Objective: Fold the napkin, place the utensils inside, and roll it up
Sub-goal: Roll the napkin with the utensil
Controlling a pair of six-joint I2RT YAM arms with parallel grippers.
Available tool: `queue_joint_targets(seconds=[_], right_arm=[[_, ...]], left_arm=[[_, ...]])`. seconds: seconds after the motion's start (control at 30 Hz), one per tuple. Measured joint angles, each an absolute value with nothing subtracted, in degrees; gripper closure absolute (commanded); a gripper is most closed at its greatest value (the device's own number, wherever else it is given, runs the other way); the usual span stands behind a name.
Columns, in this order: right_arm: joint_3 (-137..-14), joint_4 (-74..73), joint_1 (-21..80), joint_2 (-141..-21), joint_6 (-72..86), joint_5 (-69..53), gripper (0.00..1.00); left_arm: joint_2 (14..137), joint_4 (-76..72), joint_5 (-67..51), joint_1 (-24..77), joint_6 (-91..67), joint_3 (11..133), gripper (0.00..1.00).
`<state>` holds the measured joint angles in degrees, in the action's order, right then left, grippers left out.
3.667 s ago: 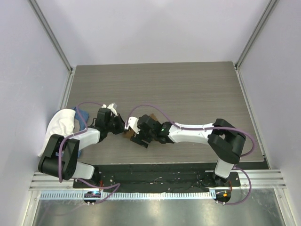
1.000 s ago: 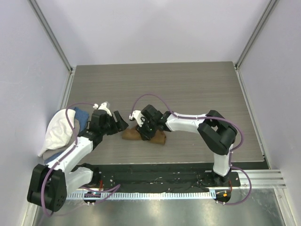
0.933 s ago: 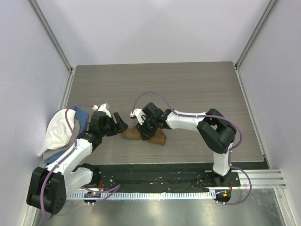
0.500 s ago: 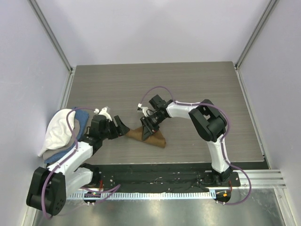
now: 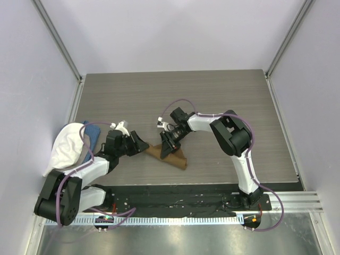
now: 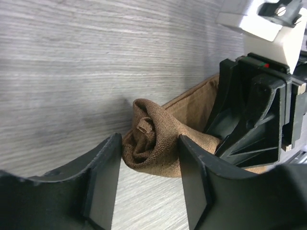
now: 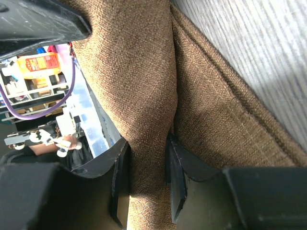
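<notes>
Napkin [image 6: 165,136] roll's end inside half-open left pincer [image 6: 149,151]

Lab test cell: white panel walls [image 5: 175,32], aluminium rails [image 5: 297,201], wood-grain table [image 5: 212,90].

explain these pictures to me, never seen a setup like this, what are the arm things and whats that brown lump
These are two robot arms bolted at the near edge of a wood-grain table. The wide picture comes from a fixed camera above and behind them. The other two come from small cameras on each wrist, so the black prongs there are each arm's own fingers. The brown lump is a cloth napkin, partly rolled. The right gripper is pinching a fold of it. The left gripper is open, its fingers either side of the rolled end. A white cloth and a blue cloth lie at the left edge. No spoon shows.
</notes>
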<state>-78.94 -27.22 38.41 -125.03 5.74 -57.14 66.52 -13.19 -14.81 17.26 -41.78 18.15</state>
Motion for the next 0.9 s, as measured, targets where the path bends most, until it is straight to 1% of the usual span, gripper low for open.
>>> queue_joint_targets(seconds=[0.07,0.1,0.17,0.2,0.27,0.3,0.33,0.37,0.43,0.57,0.63,0.7,0.73,0.8,0.9], right_arm=[[-79.18,-27.46,38.39,-125.32,5.96,-57.43,0.63],[-79.2,-27.49,38.39,-125.4,6.0,-57.52,0.63],[-79.29,-27.55,38.39,-125.56,6.17,-57.76,0.61],[-79.31,-27.55,38.39,-125.62,6.26,-57.82,0.59],[-79.46,-27.79,38.37,-125.62,6.44,-57.87,0.54],[-79.55,-27.97,38.39,-125.6,6.61,-57.87,0.53],[-79.64,-28.14,38.39,-125.47,6.83,-57.8,0.49],[-79.68,-28.32,38.41,-125.29,7.01,-57.54,0.47],[-79.72,-28.84,38.48,-124.11,7.57,-55.79,0.44],[-79.7,-29.85,39.22,-120.07,7.44,-46.65,0.38],[-79.7,-30.11,39.46,-117.34,6.94,-41.19,0.33],[-79.7,-30.44,40.21,-114.1,5.76,-35.55,0.25],[-79.66,-30.39,40.49,-112.64,5.19,-33.1,0.24],[-78.76,-29.45,42.15,-108.66,3.2,-27.09,0.2],[-75.72,-26.39,47.75,-102.54,-0.08,-16.93,0.18]], left_arm=[[67.7,-15.25,-15.14,17.26,-41.98,17.87,0.59],[68.29,-16.23,-15.31,17.26,-42.06,17.67,0.65],[69.36,-17.82,-15.84,17.32,-42.15,17.54,0.72],[69.76,-18.37,-15.92,17.39,-42.37,17.54,0.8],[70.41,-19.51,-16.16,17.5,-42.44,17.54,0.87],[70.7,-19.73,-16.16,17.5,-42.52,17.54,0.93],[70.96,-19.84,-16.19,17.5,-42.54,17.54,0.96],[71.16,-19.88,-16.29,17.5,-42.54,17.54,0.99],[71.46,-19.4,-16.49,17.52,-42.28,17.85,1.0],[72.29,-16.93,-16.73,17.52,-41.28,19.53,1.0],[72.73,-14.85,-16.82,17.52,-40.66,20.88,1.0],[73.17,-12.21,-16.8,17.56,-40.03,22.52,1.0],[73.38,-11.07,-16.75,17.56,-39.92,23.22,1.0],[73.93,-7.99,-16.69,17.63,-39.77,25.12,1.0],[75.16,-2.68,-16.51,17.63,-39.7,28.42,1.0]])
